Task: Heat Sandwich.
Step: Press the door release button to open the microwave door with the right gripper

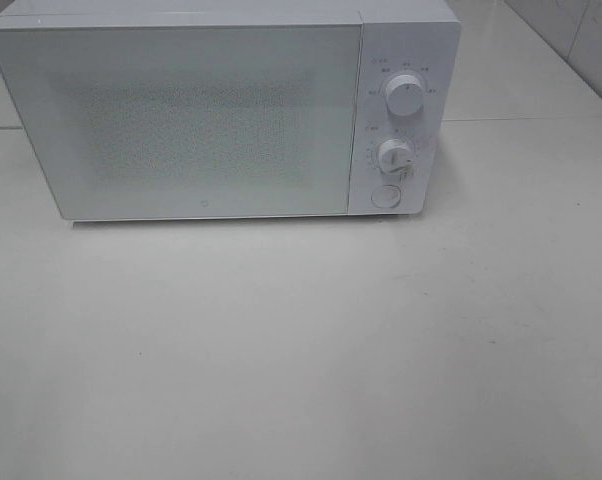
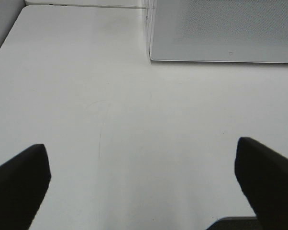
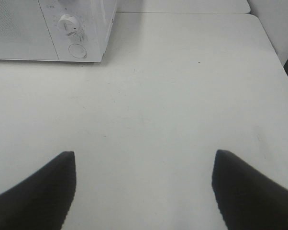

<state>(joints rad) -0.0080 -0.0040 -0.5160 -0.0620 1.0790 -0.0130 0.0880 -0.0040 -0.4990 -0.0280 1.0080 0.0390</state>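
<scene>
A white microwave (image 1: 221, 110) stands at the back of the table with its door shut; its two knobs (image 1: 405, 96) and round button (image 1: 385, 196) are on its right side. The sandwich is out of view in every frame. Neither arm shows in the exterior high view. In the left wrist view my left gripper (image 2: 144, 179) is open over bare table, its dark fingers (image 2: 19, 184) wide apart, short of the microwave's (image 2: 220, 28) left corner. My right gripper (image 3: 144, 184) is open too, empty, short of the microwave's (image 3: 48, 28) control panel.
The white table (image 1: 301, 340) stretches in front of the microwave. Its left edge (image 2: 5, 43) shows in the left wrist view and its right edge (image 3: 273, 43) in the right wrist view. A seam between tabletops (image 1: 521, 118) runs beside the microwave.
</scene>
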